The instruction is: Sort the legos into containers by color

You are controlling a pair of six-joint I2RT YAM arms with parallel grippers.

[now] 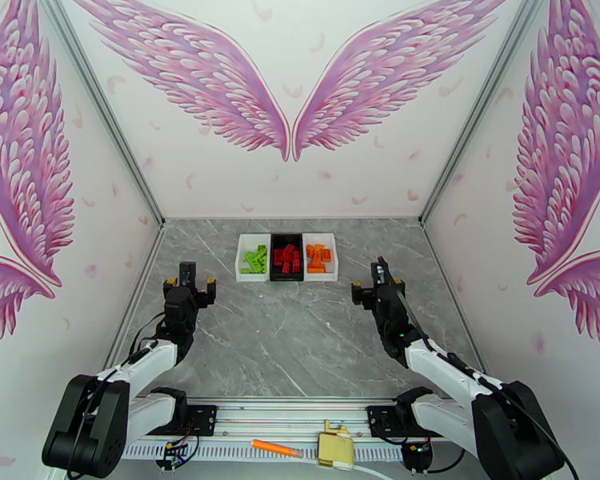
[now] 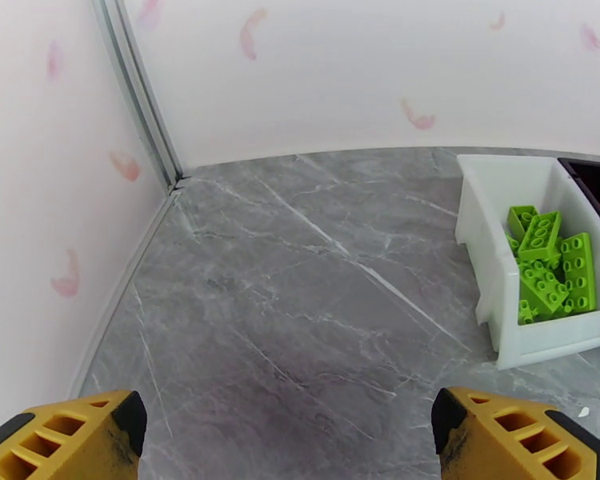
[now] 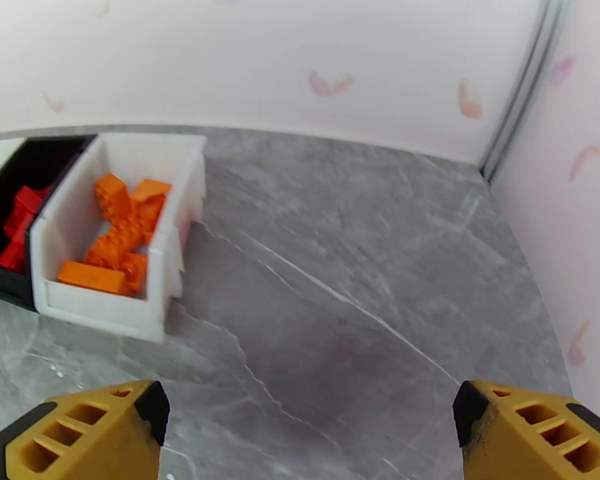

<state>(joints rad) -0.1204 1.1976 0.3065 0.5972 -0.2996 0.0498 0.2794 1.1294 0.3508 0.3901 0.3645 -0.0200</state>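
- Table (image 1: 300,346): grey marble.
- Three trays touch in a row running left to right: black tray (image 1: 286,277) in the middle, left tray (image 1: 240,264) and right tray (image 1: 334,264) white.
- Left tool (image 1: 190,281): jaws spread, holding nothing, near-left of the black tray and closer to the left tray.
- Right tool (image 1: 367,282): jaws spread, holding nothing, near-right of the black tray and closer to the right tray.
- Legos: green (image 1: 256,259) left of the black tray, red (image 1: 287,258) inside it, orange (image 1: 318,258) right of it. The sorting looks finished.

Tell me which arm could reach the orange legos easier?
The right one, probably. The orange legos lie in the white tray at the row's right end, nearer the open right claw; the left claw is farther off.
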